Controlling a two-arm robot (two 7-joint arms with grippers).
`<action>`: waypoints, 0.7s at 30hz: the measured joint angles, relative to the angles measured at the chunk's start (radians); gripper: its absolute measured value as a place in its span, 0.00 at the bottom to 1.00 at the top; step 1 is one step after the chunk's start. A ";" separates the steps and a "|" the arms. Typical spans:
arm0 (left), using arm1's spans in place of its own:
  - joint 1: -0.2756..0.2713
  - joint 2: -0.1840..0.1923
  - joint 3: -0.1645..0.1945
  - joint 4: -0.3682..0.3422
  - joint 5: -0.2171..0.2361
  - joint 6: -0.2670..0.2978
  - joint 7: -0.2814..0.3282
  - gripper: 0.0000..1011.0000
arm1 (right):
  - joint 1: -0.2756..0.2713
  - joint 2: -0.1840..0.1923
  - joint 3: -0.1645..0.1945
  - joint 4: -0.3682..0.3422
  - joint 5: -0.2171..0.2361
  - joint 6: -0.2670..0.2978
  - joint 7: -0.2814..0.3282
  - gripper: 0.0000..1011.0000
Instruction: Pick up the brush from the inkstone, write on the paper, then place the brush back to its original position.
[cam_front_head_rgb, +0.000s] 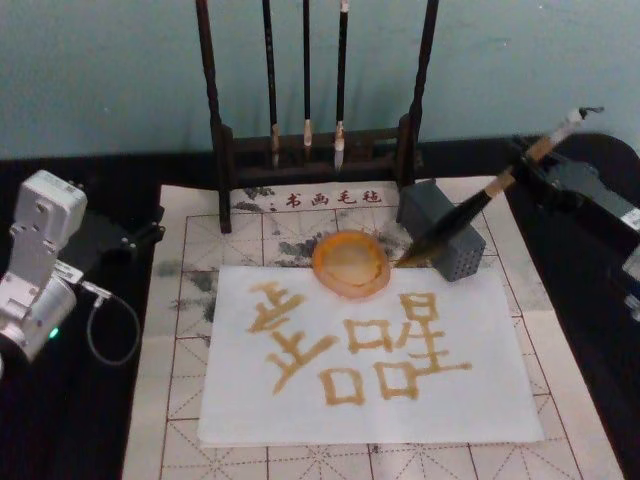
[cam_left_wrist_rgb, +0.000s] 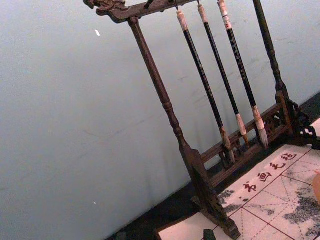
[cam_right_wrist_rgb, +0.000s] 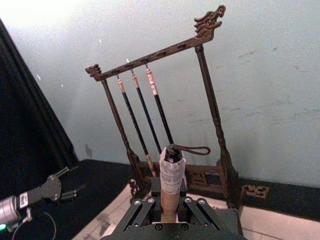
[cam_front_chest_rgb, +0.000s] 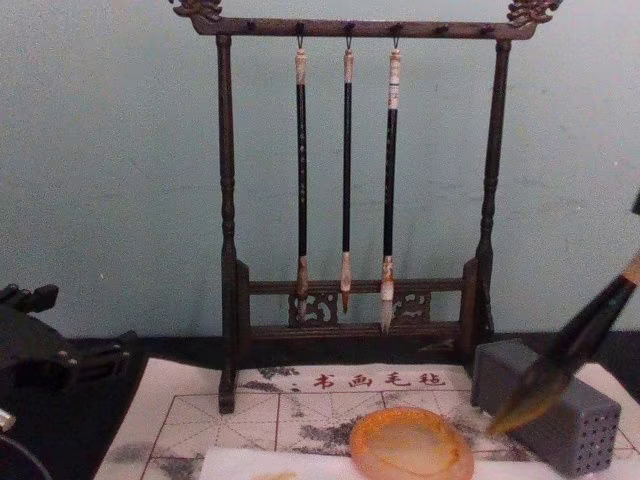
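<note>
Head view is taken from above, tilted forward and down onto the paper (cam_front_head_rgb: 370, 370). Chest view is taken low and level, facing the rack (cam_front_chest_rgb: 226, 200) at close range. Rack and inkstone (cam_front_chest_rgb: 410, 445) are shared by both. Both wrist views are aimed at the rack, the right from close behind the brush (cam_right_wrist_rgb: 171, 182).

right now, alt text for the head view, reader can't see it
The right gripper holds the brush tilted, its tip just right of the amber inkstone. The white paper bears amber characters; the left gripper sits beside the mat's left edge. Behind stands a rack with three thin brushes.
</note>
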 joint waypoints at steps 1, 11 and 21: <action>0.000 0.000 0.000 0.000 0.000 0.000 0.000 0.99 | -0.014 0.012 0.005 -0.010 0.000 -0.003 0.001 0.18; 0.000 0.000 0.000 0.000 0.000 0.000 0.000 0.99 | -0.083 0.069 0.034 -0.051 -0.002 -0.024 0.019 0.18; 0.000 0.000 0.000 0.000 0.000 0.000 0.000 0.99 | -0.165 0.119 0.056 -0.103 -0.009 -0.062 0.078 0.18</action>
